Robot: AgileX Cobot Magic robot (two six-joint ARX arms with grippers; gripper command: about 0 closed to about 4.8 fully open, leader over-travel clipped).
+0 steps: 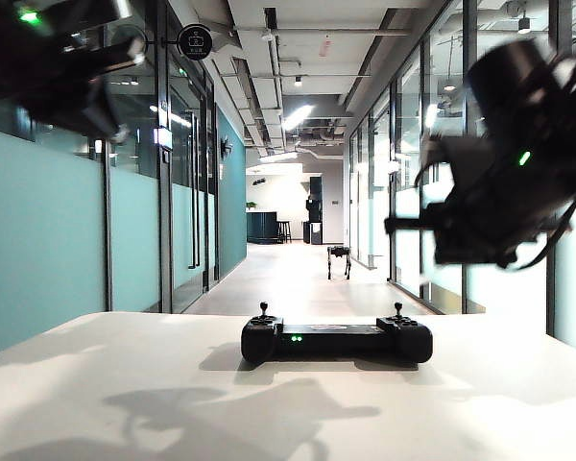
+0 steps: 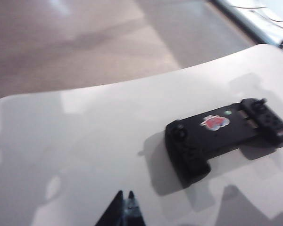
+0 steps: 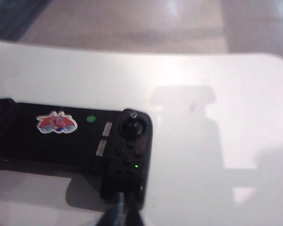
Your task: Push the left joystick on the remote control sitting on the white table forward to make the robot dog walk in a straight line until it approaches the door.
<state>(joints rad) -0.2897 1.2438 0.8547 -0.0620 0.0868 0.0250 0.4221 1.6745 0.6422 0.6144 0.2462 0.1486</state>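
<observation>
**A:** What's on the worktop?

**B:** A white worktop [image 1: 96, 384] with one thing on it: the black remote control [image 1: 336, 340], lying flat near the middle, its two thin thumbsticks standing upright and small green lights glowing on its front edge. A red sticker [image 3: 56, 123] sits on its top face.

**A:** And the arms?

**B:** Both hang in the air above the worktop, touching nothing. The left gripper [image 2: 124, 200] is up on the left, well apart from the remote control, its fingertips drawn together. The right gripper [image 3: 126, 207] is up on the right, over the remote control's right end beside that thumbstick [image 3: 131, 123], its fingertips also together, holding nothing.

**A:** Where's the robot dog?

**B:** Far down the glass-walled corridor [image 1: 298, 274], the robot dog [image 1: 339, 259] stands on the floor, small and dark.
</observation>
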